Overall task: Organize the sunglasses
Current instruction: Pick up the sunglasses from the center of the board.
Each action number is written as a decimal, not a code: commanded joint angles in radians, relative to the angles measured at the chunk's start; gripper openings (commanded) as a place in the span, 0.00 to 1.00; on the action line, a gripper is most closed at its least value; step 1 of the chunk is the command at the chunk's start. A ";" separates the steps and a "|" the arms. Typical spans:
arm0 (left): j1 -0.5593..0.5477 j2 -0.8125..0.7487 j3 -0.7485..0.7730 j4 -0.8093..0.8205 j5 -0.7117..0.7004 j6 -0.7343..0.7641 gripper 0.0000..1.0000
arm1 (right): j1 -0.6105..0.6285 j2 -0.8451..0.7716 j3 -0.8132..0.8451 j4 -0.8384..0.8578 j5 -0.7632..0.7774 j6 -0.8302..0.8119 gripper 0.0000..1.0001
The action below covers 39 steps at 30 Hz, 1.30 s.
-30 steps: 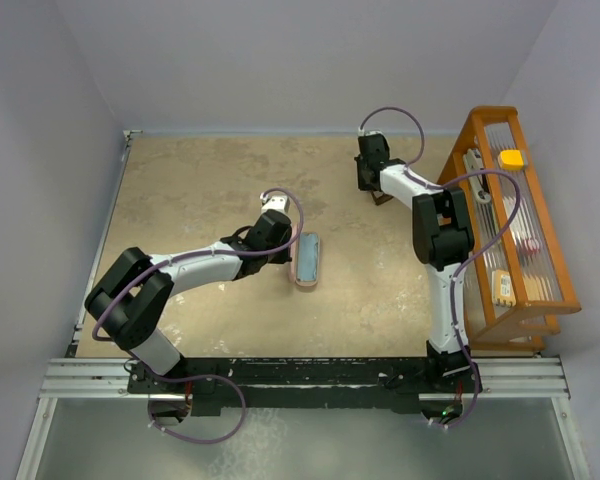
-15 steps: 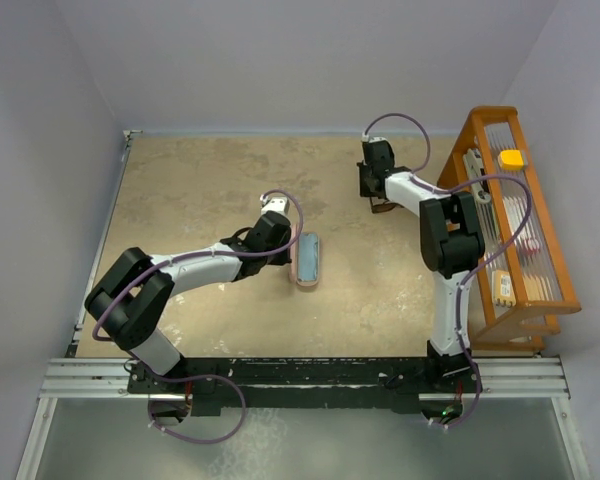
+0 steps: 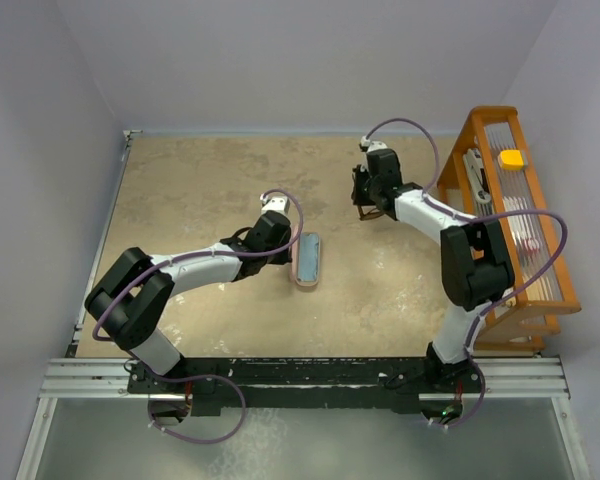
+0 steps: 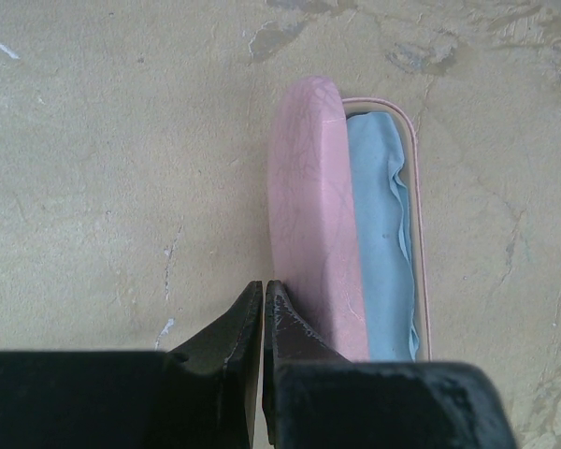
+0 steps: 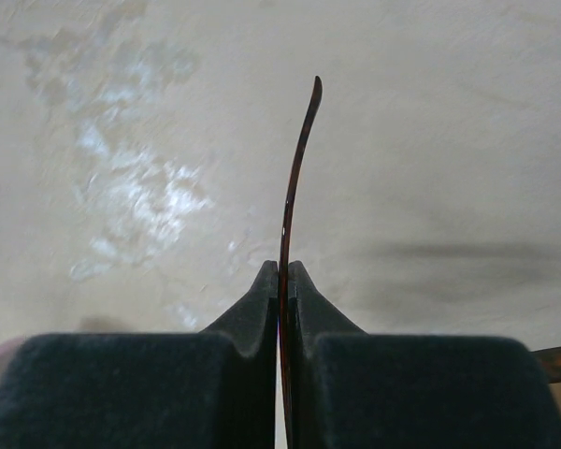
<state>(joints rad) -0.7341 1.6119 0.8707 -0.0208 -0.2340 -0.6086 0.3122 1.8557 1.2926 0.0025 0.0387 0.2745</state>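
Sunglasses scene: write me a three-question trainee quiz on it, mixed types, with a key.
1. True or false: the right gripper is shut on a temple arm of the sunglasses.
2. What lies inside the open pink case? A) blue cloth B) the sunglasses C) nothing
3. Fill in: the left gripper beside the case is ___ (open or shut).
Key: 1 true; 2 A; 3 shut.

A tan, mottled desk with pale scuffed patches sits between plain lilac-grey walls on three sides. An orange wooden rack stands along its right edge. A metal rail crosses the near edge.
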 commanded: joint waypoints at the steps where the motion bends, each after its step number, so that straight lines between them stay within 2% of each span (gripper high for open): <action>1: 0.000 -0.004 0.004 0.044 0.009 0.000 0.00 | 0.065 -0.093 -0.093 0.060 -0.056 0.023 0.00; 10: 0.000 -0.017 -0.006 0.051 0.013 -0.002 0.00 | 0.154 -0.216 -0.266 0.147 -0.063 0.048 0.00; 20: -0.001 -0.019 -0.010 0.047 0.001 -0.003 0.00 | 0.162 -0.298 -0.409 0.206 -0.043 0.067 0.00; 39: 0.003 -0.032 0.004 -0.079 -0.172 -0.011 0.04 | 0.183 -0.271 -0.427 0.241 -0.056 0.074 0.00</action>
<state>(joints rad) -0.7341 1.6115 0.8650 -0.0738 -0.3321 -0.6090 0.4904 1.5837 0.8673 0.1944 -0.0177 0.3412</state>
